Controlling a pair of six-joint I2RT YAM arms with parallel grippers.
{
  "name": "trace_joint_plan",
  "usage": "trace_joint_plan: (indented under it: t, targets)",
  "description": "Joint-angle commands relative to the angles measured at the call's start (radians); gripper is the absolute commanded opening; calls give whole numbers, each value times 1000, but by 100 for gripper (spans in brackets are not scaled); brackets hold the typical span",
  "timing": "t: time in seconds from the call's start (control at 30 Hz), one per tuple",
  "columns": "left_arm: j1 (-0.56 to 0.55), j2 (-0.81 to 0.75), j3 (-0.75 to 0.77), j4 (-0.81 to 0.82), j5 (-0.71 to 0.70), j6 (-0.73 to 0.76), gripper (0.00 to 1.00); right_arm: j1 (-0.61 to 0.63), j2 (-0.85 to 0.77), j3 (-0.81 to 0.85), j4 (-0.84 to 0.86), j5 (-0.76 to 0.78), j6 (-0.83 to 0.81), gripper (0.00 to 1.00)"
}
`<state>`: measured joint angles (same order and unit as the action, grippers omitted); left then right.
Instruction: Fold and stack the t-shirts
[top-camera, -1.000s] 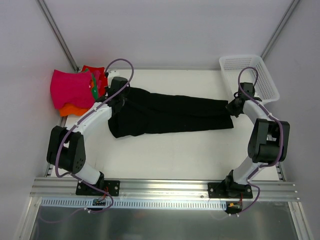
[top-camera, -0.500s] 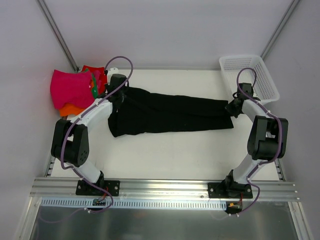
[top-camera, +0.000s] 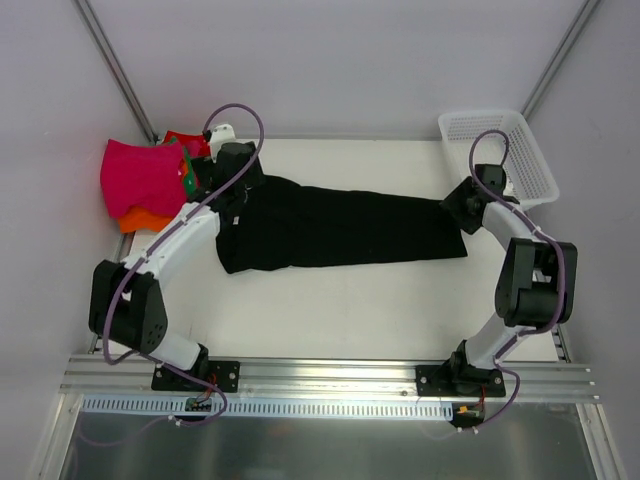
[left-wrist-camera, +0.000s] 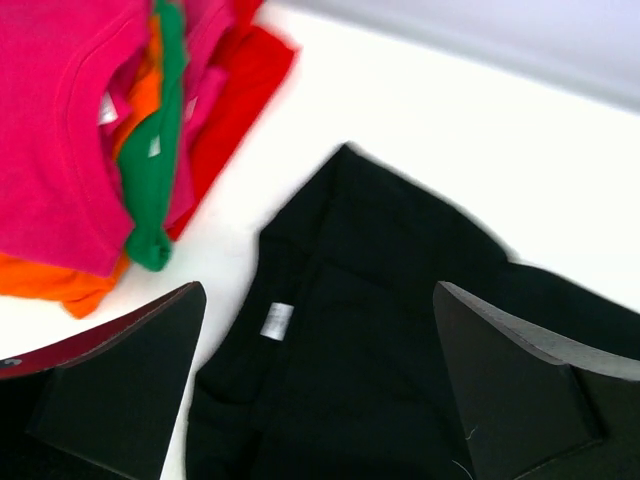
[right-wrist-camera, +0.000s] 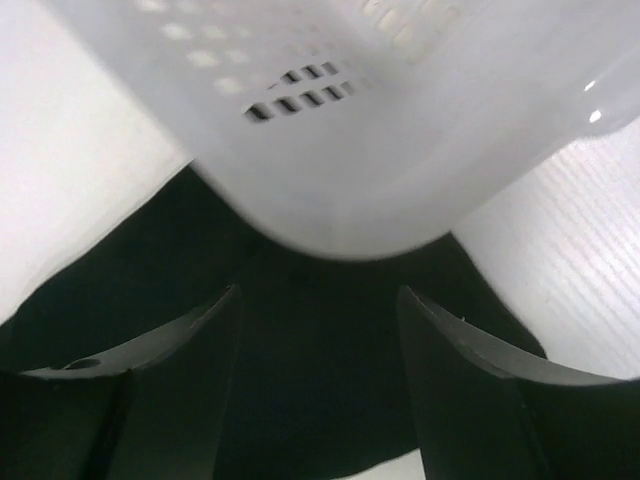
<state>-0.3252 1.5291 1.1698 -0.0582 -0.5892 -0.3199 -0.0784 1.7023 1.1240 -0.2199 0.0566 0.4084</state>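
Right now my left gripper (left-wrist-camera: 315, 300) stands wide open, empty, above the collar end of the black t-shirt (top-camera: 340, 230). The shirt lies across the table (top-camera: 350, 300) beside the folded stack (top-camera: 140, 180). My right gripper (right-wrist-camera: 318, 300) is parted over the shirt's other end, by the basket (top-camera: 538, 152); whether it touches the cloth, I cannot tell.

Basket (top-camera: 470, 135): white plastic mesh, upright, open side up, at the far right corner of the table (top-camera: 350, 310), askew to the table edge. Right wrist view: rounded basket corner (right-wrist-camera: 350, 150) fills the top, blurred, with slots in its wall. Table white, matt. Aluminium rail (top-camera: 330, 378) along the near edge. Two grey struts (top-camera: 115, 65) slant up against pale walls (top-camera: 330, 60).
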Motion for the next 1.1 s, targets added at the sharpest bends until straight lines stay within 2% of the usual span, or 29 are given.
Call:
trace_joint_plan:
  t: [0.0, 0.07, 0.1, 0.13, 0.17, 0.2, 0.23, 0.27, 0.3, 0.43, 0.53, 0.87, 1.07]
  targets:
    - [-119, -116, 21, 6, -24, 35, 99, 29, -128, -9, 68, -37, -46, 67]
    - [-169, -133, 5, 1, 59, 38, 99, 38, -179, -10, 53, -46, -62, 68]
    - [-208, -132, 1, 1, 89, 38, 95, 49, -194, -24, 38, -44, -65, 68]
    - [-224, -126, -13, -2, 116, 22, 72, 55, -226, -38, 36, -66, -71, 65]
    - [-233, -121, -21, -6, 188, 10, 54, 61, -242, -53, 36, -84, -72, 63]
    - [-241, -109, -41, -6, 224, -20, 14, 75, -271, -90, 40, -81, -74, 45]
    - [-241, -97, -48, -6, 250, -39, 14, 77, -271, -107, 40, -74, -74, 45]
    - [-241, -84, -58, -6, 265, -50, 0, 77, -298, -130, 42, -63, -63, 6]
    - [-241, -72, -74, -6, 293, -57, 0, 101, -311, -150, 47, -63, -57, 1]
    - [-242, 5, -96, -5, 302, -111, 0, 111, -303, -217, 51, 12, -54, 1]
    - [-238, 60, -79, 3, 284, -126, 0, 112, -253, -204, 28, 8, -62, 0]
    - [-150, 212, 20, 24, 364, -136, 0, 111, -124, -118, 25, 23, -80, 1]
    - [-124, 246, 5, 18, 374, -194, 0, 112, -7, -41, 8, 28, -80, 1]
